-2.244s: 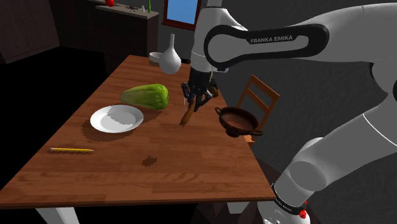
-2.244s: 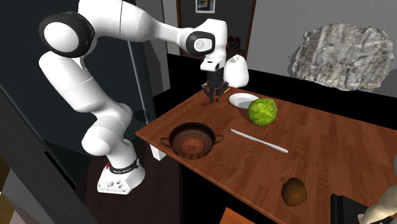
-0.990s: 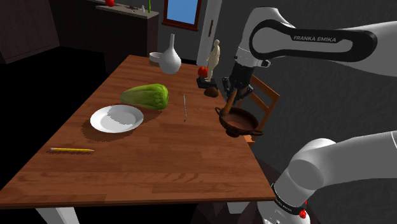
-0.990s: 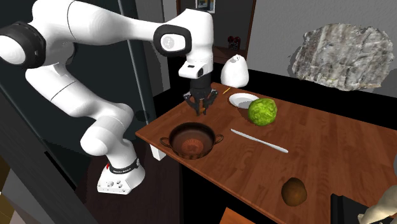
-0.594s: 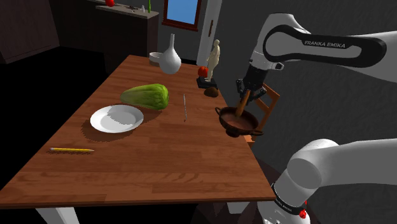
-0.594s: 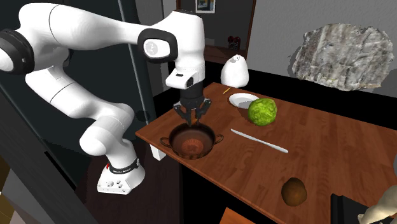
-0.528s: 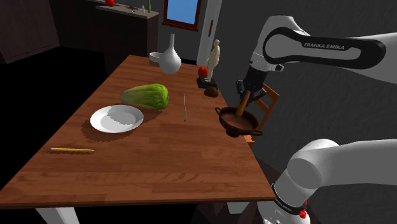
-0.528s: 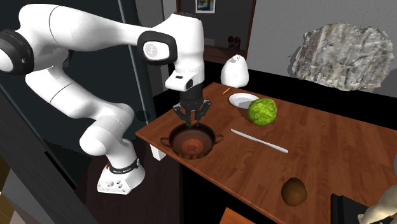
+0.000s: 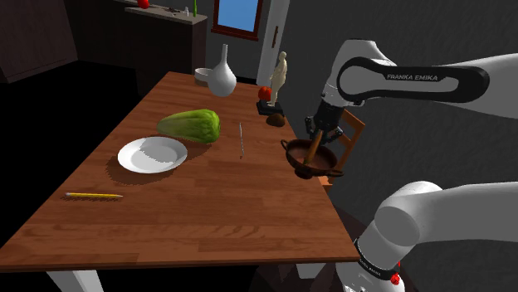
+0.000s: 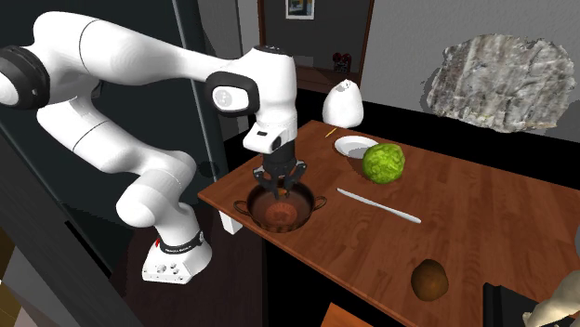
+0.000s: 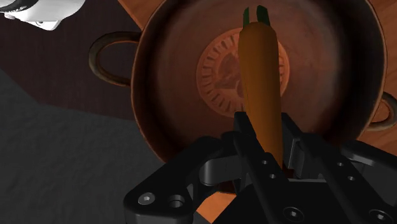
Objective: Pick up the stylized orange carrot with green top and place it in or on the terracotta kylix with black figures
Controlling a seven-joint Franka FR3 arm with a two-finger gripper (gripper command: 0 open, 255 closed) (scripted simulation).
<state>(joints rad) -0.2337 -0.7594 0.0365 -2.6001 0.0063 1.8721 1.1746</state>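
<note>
While the gripper (image 11: pixel 267 137) clamps the carrot (image 11: pixel 259 83) over the kylix (image 11: pixel 168 121), shoulder view's three-o'clock table (image 9: pixel 191 207) edge | pickup done | release left

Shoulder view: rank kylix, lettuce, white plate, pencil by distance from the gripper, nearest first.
1. kylix, right under the gripper holding the carrot, at the table edge on the view's right.
2. lettuce, mid-table, toward the view's left.
3. white plate, past the lettuce, lower left.
4. pencil, far lower left.

Kylix (image 11: pixel 167 83) rim rings the gripper (image 11: pixel 267 132) (clasping the carrot (image 11: pixel 259 70)); table (image 9: pixel 191 199) beyond seems open.
</note>
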